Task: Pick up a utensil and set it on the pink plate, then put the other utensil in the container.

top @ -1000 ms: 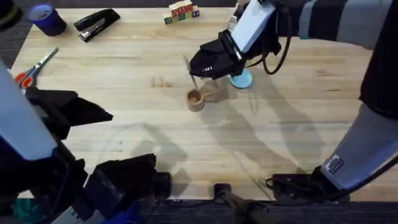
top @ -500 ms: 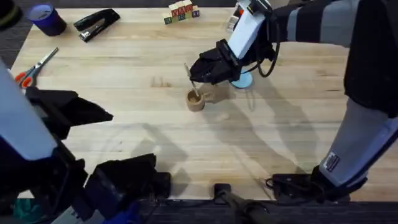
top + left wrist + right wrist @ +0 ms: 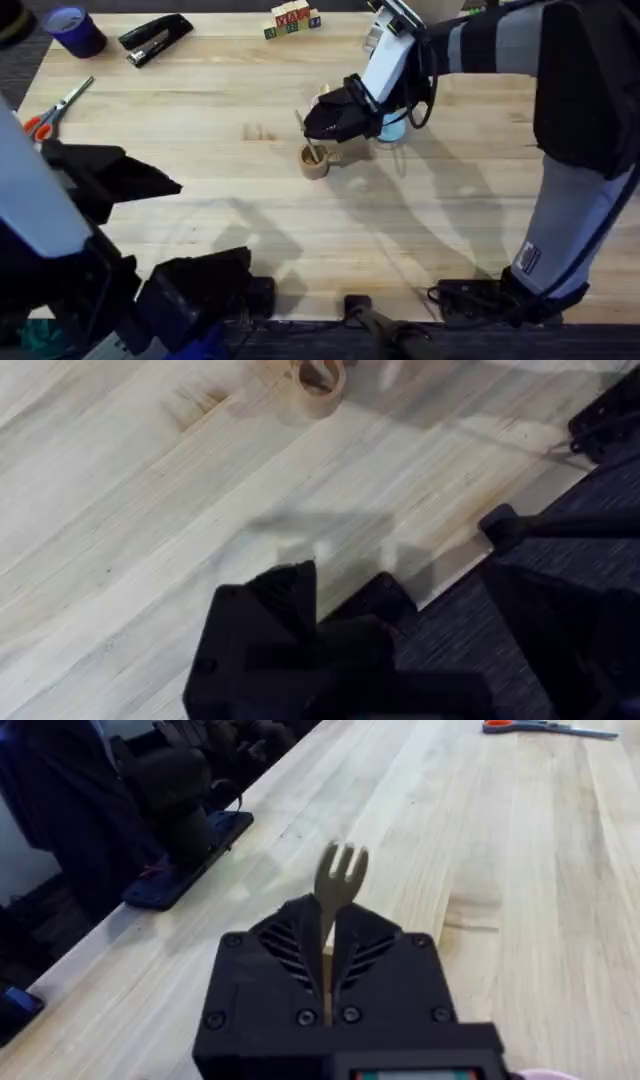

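Two arms: the right one reaches across the middle of the wooden table; the left one sits low at the near left edge.
Right gripper: closed narrowly on the fork, just above and beside the container.
Fork: pale wood, upright between the right fingers, prongs pointing away from the wrist camera; in the overhead view its thin handle slants down into the container.
Container: small brown cylindrical cup standing near the table's centre, touching or nearly under the right gripper; also seen far off in the left wrist view.
Pink plate: only a sliver of pink at the edge of the right wrist view, behind the gripper body; its contents cannot be made out.
Blue plate: light blue, partly hidden under the right arm, just beyond the container.
Left gripper: black fingers apart, nothing between them, over the table's near edge.
Far items: scissors, stapler, dark blue cup, lettered blocks.
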